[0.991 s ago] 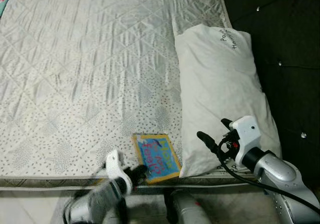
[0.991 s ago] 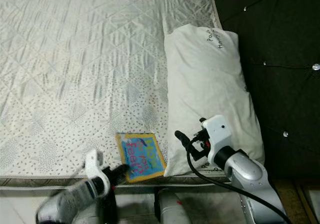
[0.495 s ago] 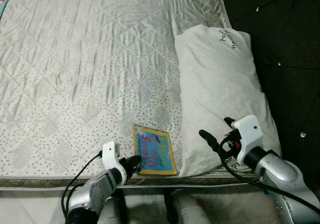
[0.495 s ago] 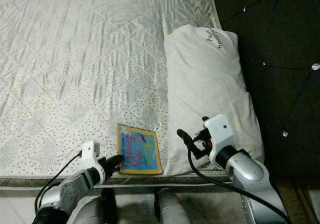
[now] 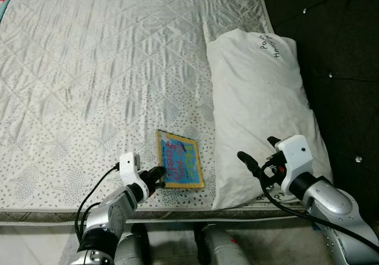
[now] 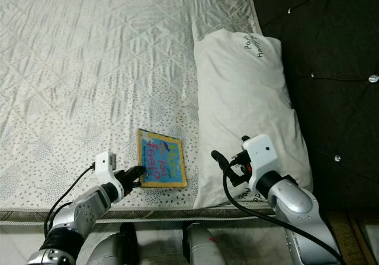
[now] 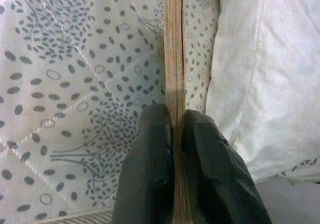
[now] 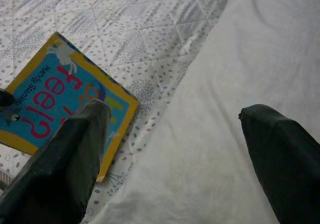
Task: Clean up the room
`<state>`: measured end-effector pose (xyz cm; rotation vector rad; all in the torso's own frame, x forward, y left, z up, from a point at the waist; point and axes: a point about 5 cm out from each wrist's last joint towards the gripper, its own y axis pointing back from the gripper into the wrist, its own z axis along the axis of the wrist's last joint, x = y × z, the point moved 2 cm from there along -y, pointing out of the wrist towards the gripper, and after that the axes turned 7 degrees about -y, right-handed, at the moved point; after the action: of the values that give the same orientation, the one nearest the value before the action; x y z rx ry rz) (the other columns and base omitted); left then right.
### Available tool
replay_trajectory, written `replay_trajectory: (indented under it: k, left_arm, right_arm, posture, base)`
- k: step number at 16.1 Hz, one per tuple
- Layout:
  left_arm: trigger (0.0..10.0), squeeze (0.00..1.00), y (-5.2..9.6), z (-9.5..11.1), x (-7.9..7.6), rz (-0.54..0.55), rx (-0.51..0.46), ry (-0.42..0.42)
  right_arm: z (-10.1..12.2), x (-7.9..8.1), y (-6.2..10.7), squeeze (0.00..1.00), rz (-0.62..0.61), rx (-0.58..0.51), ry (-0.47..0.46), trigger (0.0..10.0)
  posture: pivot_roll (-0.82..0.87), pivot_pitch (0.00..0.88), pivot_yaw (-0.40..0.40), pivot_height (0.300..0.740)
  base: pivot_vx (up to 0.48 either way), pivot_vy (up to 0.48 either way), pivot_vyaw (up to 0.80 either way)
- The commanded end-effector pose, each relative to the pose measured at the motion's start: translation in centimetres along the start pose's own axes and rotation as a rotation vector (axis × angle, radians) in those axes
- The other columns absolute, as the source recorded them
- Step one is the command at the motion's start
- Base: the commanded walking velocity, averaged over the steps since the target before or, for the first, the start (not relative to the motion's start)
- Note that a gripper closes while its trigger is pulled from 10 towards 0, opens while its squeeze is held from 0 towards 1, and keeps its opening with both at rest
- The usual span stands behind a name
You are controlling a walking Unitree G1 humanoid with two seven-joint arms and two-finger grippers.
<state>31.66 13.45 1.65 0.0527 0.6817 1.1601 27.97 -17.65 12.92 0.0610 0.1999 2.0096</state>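
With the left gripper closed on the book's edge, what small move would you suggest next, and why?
Probably move the book slightly toward the pillow and lower it. The left gripper is shut on its near edge, while the book is held up at a tilt beside the pillow. The right gripper hovers open over the pillow.

- Bed (image 5: 89, 87): a pale quilted cover stitched in diamonds, with grey leaf-and-dot print toward the 6 o'clock edge; light falls evenly.
- Headboard (image 5: 337, 58): dark, button-tufted panel along the 3 o'clock side.
- Pillow (image 5: 260, 105): white, lying lengthwise against the headboard, handwriting near its 12 o'clock end.
- Floor (image 6: 18, 247): pale strip at 7 o'clock.
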Motion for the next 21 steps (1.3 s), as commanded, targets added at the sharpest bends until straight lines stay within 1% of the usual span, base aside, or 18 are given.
replay_trajectory:
  k: [1, 3, 8, 10, 14, 15, 16, 21]
  left_arm:
    - [10.0, 0.00, 0.0, -0.6, -0.1, -0.027, 0.008, 0.010]
    - [10.0, 0.00, -0.5, -1.0, -0.7, -0.078, 0.030, 0.005]
    - [10.0, 0.00, -1.0, -1.9, -1.3, -0.127, 0.069, 0.005]
    - [10.0, 0.00, -1.1, -2.0, -1.1, -0.125, 0.077, -0.004]
    - [10.0, 0.00, -0.8, -2.2, -0.7, -0.141, 0.084, 0.005]
    - [10.0, 0.41, -0.8, -2.3, -0.6, -0.141, 0.087, 0.003]
    - [10.0, 1.00, -0.8, -2.3, -0.5, -0.137, 0.088, 0.002]
    - [10.0, 1.00, -0.6, -2.6, -0.2, -0.132, 0.094, 0.004]
  right_arm:
    - [-0.6, -0.7, 0.4, 0.00, -0.038, 0.015, -0.011, 10.0]
    - [-0.4, -0.6, 0.3, 0.00, -0.044, 0.006, -0.012, 10.0]
    - [0.0, -0.7, 0.2, 0.00, -0.050, -0.010, -0.007, 10.0]
    - [0.1, -0.8, 0.2, 0.00, -0.053, -0.012, -0.004, 10.0]
    - [0.2, -0.7, 0.3, 0.00, -0.052, -0.014, -0.001, 10.0]
    - [0.2, -0.7, 0.3, 0.00, -0.051, -0.013, -0.001, 10.0]
    - [0.2, -0.7, 0.3, 0.00, -0.052, -0.014, -0.001, 10.0]
    - [0.3, -0.9, 0.1, 0.00, -0.052, -0.018, 0.004, 10.0]
  posture:
    - [-0.31, 0.331, -0.077, 0.740]
    - [-0.32, 0.332, -0.079, 0.740]
    - [-0.33, 0.332, -0.088, 0.740]
    - [-0.34, 0.330, -0.091, 0.740]
    - [-0.34, 0.329, -0.093, 0.740]
    - [-0.34, 0.328, -0.093, 0.740]
    - [-0.34, 0.327, -0.094, 0.740]
    - [-0.34, 0.324, -0.096, 0.740]
  base:
    - [0.000, 0.000, 0.00]
    - [0.000, 0.000, 0.00]
    - [0.000, 0.000, 0.00]
    - [0.000, 0.000, 0.00]
    - [0.000, 0.000, 0.00]
    - [0.000, 0.000, 0.00]
    - [0.000, 0.000, 0.00]
    - [0.000, 0.000, 0.00]
